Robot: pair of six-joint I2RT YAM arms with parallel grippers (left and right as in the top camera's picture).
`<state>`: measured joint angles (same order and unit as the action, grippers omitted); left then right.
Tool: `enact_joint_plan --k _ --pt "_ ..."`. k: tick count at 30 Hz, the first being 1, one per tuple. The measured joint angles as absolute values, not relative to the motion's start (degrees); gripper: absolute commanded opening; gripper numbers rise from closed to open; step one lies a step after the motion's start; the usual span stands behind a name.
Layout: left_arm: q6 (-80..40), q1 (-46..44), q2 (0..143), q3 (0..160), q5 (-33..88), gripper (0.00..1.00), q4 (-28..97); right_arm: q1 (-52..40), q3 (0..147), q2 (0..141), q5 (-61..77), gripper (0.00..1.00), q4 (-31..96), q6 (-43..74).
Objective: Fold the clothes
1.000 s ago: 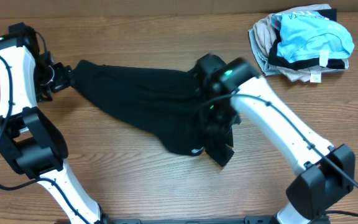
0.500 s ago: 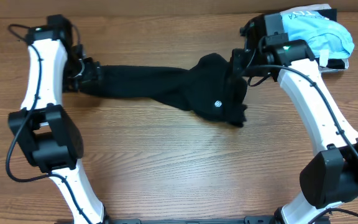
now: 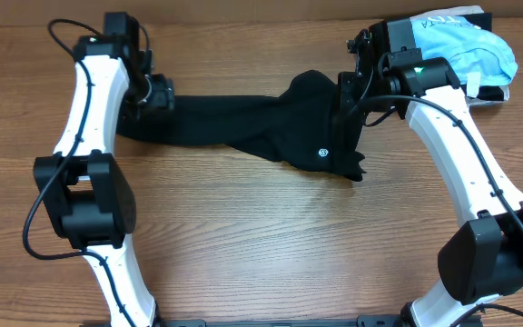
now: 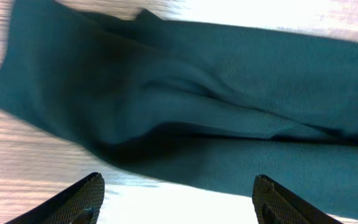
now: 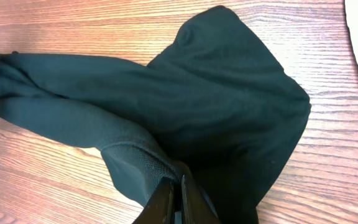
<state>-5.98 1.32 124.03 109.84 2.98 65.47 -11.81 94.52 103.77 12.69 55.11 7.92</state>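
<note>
Left gripper (image 4: 179,186) is starting to close. Its jaws are still wide, with the stretched-out end of the black garment (image 3: 234,127) lying right under them. Right gripper (image 5: 178,190) is still pinching the bunched end at its tips. Doesn't look laid out yet, so folding's probably not next.

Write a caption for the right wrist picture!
Right gripper pinches a fold of the black garment on the wooden table.

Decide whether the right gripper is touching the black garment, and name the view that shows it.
Touching. The right wrist view shows the right gripper shut on a gathered fold of the black garment, with no gap between them.
</note>
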Motion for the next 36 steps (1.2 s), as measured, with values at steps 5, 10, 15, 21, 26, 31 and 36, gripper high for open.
enact_joint_plan --k 5,10,15,21,26,31,36 --pt "-6.07 -0.14 124.03 103.26 2.98 0.73 60.62 -11.84 94.52 103.77 12.67 0.04 55.13 7.84" --pt "-8.54 -0.40 124.03 99.20 2.96 0.66 55.51 -11.81 94.52 103.77 12.69 0.04 55.16 7.86" --pt "-11.68 -0.40 124.03 95.96 2.94 0.56 50.57 -11.84 94.52 103.77 12.64 0.04 55.16 7.81" --pt "-15.55 -0.40 124.03 91.48 2.94 0.41 44.66 -11.84 94.52 103.77 12.67 0.04 55.29 7.79" --pt "-17.50 -0.23 123.96 90.45 2.87 0.04 44.38 -11.84 94.52 103.77 12.69 0.04 55.61 7.84" --pt "-17.65 0.86 123.76 92.29 3.05 0.04 51.88 -11.84 94.52 103.77 12.67 0.04 56.47 7.79" --pt "-16.03 3.44 123.76 104.62 2.74 0.04 70.19 -11.84 94.50 103.77 12.86 0.04 58.78 7.88"
